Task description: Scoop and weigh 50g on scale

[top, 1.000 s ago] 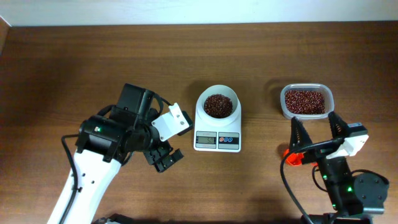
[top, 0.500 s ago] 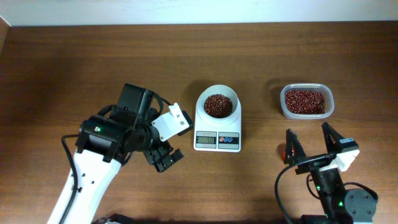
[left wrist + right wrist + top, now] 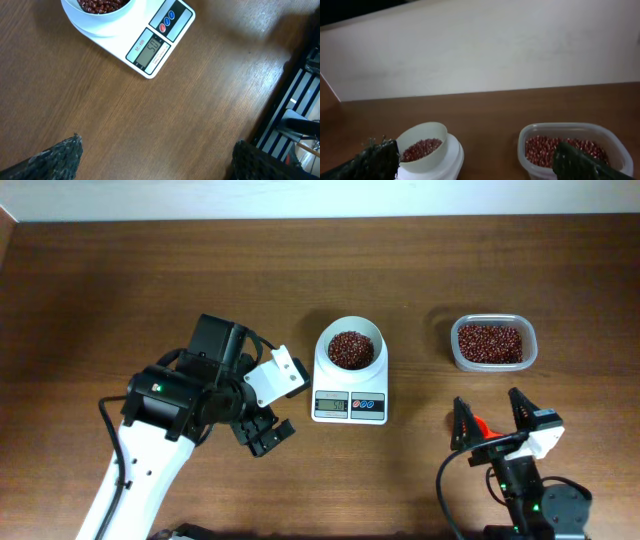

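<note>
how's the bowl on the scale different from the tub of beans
The bowl is round and opaque white; the tub is a clear rounded rectangle. The bowl sits on the scale; the tub stands directly on the table, to the scale's right in the overhead view. Both are open-topped and hold red beans.

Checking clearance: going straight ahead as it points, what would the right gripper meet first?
Probably the white wall behind the table; the right gripper, open, points near its left wall and might slip past beside it.
</note>
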Tool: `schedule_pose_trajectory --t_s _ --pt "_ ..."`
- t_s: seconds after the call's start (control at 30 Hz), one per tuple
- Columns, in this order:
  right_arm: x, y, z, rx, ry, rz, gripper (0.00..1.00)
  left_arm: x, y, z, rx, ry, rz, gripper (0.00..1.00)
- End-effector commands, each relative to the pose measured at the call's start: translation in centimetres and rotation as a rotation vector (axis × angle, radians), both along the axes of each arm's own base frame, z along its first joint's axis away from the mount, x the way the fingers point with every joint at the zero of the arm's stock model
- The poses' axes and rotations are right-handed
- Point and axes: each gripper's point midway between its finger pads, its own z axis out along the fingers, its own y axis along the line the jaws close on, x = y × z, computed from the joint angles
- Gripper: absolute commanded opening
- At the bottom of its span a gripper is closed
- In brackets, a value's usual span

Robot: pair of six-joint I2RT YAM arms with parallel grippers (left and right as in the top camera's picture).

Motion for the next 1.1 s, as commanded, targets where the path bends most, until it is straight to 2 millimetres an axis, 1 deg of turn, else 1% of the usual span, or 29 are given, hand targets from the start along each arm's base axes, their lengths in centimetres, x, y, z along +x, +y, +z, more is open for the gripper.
schedule_pose_trajectory --t_s 0.0,0.1,0.27,0.5,0.6,0.77,0.87,1.07 --pt "0.6 0.1 -2.0 -0.007 0.007 -0.004 0.99 0.0 0.1 -0.1 0.004 -0.002 -0.008 0.99" --pt "0.8 0.2 -2.7 -0.007 0.002 -0.012 0.99 0.0 0.1 -0.1 0.004 -0.002 -0.008 0.99" --pt "1.1 -0.7 -3.4 -0.010 0.022 -0.083 0.99 0.0 0.1 -0.1 0.004 -0.002 -0.008 0.99" --pt "1.1 -0.9 -4.7 -0.018 0.070 -0.092 0.99 0.0 0.1 -0.1 0.004 -0.002 -0.008 0.99" --pt "1.3 -1.0 -5.7 -0.020 0.085 -0.097 0.99 0.0 0.1 -0.1 0.004 -0.002 -0.008 0.99" --pt "1.4 -1.7 -5.6 -0.020 0.075 -0.139 0.99 0.0 0.1 -0.1 0.004 -0.002 -0.008 0.99" --pt "1.4 -1.7 -5.5 -0.019 0.071 -0.140 0.99 0.0 0.1 -0.1 0.004 -0.002 -0.008 0.99" --pt "1.4 -1.7 -5.8 -0.203 0.053 -0.132 0.99 0.0 0.1 -0.1 0.004 -0.002 -0.008 0.99"
